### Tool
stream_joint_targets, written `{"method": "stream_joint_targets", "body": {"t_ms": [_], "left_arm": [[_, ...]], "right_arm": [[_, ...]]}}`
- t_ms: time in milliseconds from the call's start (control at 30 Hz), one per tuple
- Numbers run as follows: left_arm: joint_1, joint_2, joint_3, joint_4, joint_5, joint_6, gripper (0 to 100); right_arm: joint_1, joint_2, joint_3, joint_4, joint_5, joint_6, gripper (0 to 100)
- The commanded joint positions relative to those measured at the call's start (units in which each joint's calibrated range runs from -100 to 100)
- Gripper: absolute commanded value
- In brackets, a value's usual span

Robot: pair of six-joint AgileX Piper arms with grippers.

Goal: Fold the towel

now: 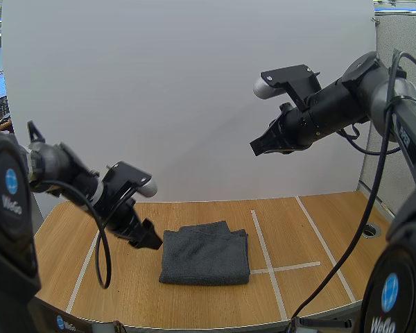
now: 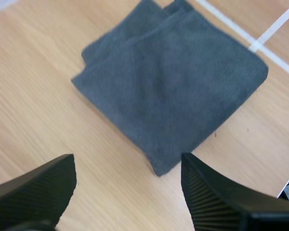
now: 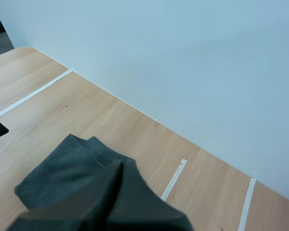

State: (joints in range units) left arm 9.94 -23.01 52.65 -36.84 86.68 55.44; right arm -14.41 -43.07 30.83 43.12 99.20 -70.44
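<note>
A dark grey towel (image 1: 204, 253) lies folded into a thick square on the middle of the wooden table (image 1: 305, 229). My left gripper (image 1: 151, 240) hovers low just off the towel's left edge. In the left wrist view its fingers (image 2: 33, 192) stand wide apart and open, with the towel (image 2: 173, 82) ahead of them and a corner of it between the tips. My right gripper (image 1: 261, 146) is raised high above the table's back right. Its fingers (image 3: 111, 202) lie together as one dark wedge, shut on nothing.
White tape lines (image 1: 267, 253) cross the table to the right of the towel, and another runs along the left side (image 1: 83, 267). A round cable hole (image 1: 369, 229) sits near the right edge. A white wall closes the back of the table.
</note>
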Motion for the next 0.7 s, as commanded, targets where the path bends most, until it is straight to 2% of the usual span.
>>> {"method": "stream_joint_targets", "body": {"t_ms": [0, 100, 400, 667], "left_arm": [[5.50, 4.2, 4.9, -4.7, 2.4, 7.0, 100], [6.44, 9.2, 4.9, -7.0, 5.0, 8.1, 100], [6.45, 29.1, 1.0, -11.9, 11.0, 9.1, 100], [6.45, 39.1, -5.5, -16.0, 13.3, 8.9, 100]], "right_arm": [[-0.2, -2.6, -0.4, -0.6, 0.8, 1.6, 0], [-0.2, -2.6, -0.4, -0.6, 0.8, 2.4, 0], [-0.2, -2.6, -0.4, -0.8, 0.8, 2.6, 0], [-0.2, -2.5, -0.4, -1.9, 0.8, 2.6, 0]]}}
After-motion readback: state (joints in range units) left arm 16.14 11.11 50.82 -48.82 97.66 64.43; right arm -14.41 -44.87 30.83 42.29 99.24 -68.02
